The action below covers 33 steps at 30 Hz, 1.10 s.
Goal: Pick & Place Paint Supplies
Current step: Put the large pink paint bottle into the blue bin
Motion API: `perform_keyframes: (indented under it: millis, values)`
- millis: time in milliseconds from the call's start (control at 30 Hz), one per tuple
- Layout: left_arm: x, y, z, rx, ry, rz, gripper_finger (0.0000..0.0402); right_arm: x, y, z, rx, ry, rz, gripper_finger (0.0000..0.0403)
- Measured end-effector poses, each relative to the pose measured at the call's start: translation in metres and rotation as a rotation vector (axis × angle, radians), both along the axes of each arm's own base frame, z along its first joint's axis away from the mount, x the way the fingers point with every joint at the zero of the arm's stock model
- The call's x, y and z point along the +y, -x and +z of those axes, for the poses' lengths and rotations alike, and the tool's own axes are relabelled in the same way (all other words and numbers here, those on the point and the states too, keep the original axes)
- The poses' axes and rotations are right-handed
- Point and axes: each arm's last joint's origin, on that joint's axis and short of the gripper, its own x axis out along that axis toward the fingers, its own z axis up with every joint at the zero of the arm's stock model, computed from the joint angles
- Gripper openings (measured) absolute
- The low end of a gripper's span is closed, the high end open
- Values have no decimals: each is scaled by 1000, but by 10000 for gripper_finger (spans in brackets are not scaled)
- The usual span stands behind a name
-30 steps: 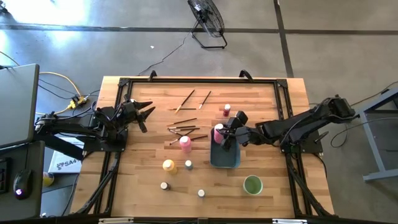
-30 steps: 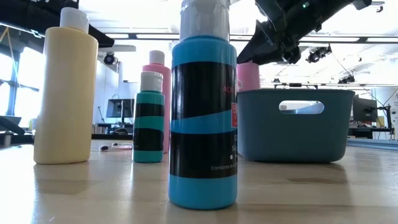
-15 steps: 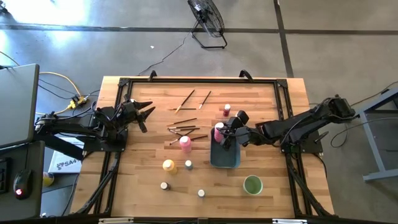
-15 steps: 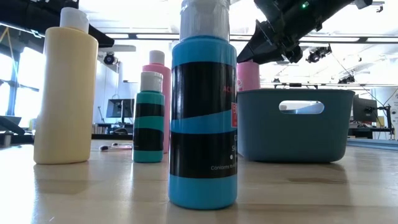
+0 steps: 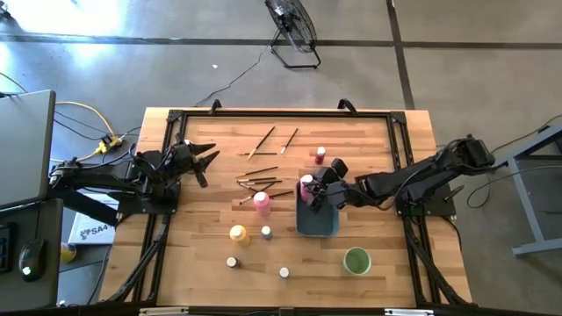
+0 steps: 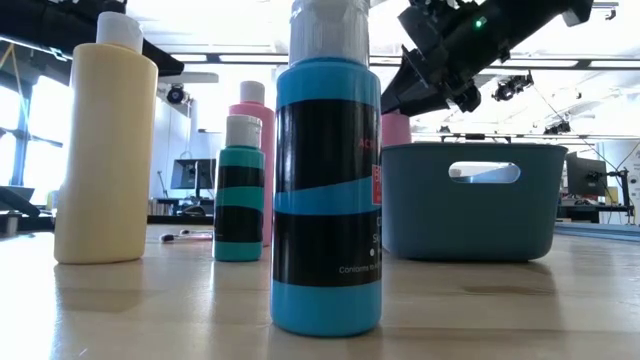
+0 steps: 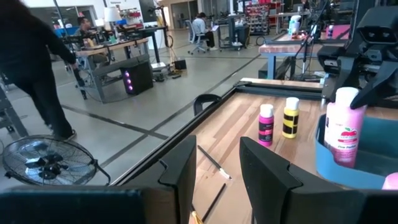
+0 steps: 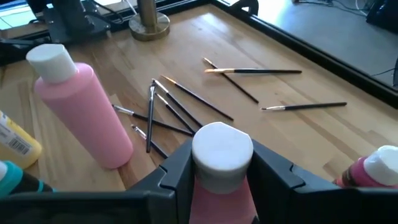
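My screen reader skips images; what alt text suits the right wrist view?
The right gripper clamps a white-capped pink bottle by its neck. Beyond it on the wooden table stand another pink bottle and scattered paintbrushes.

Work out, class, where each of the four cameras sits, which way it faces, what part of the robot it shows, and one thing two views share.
High view: overhead, looking straight down on the table; both arms show, left claw waiting at the left side.
Low view: table height, looking level past a blue bottle; right arm overhead.
Left wrist view: looks past its own fingers across the table.
Right wrist view: own fingers clamp a white-capped pink bottle.
Shared: that pink bottle over the blue-grey tray shows in all four.
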Motion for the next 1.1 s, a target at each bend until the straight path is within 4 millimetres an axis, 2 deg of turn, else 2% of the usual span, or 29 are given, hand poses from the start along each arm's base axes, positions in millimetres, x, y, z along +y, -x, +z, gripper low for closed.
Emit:
perform_keyframes:
  millis: [967, 1100]
  values:
    - [0, 0, 0, -7, 11, -5, 120, 1, 0, -2, 33, -19, 55, 133]
    - [0, 0, 0, -7, 12, -5, 120, 1, 1, -2, 46, 2, 68, 147]
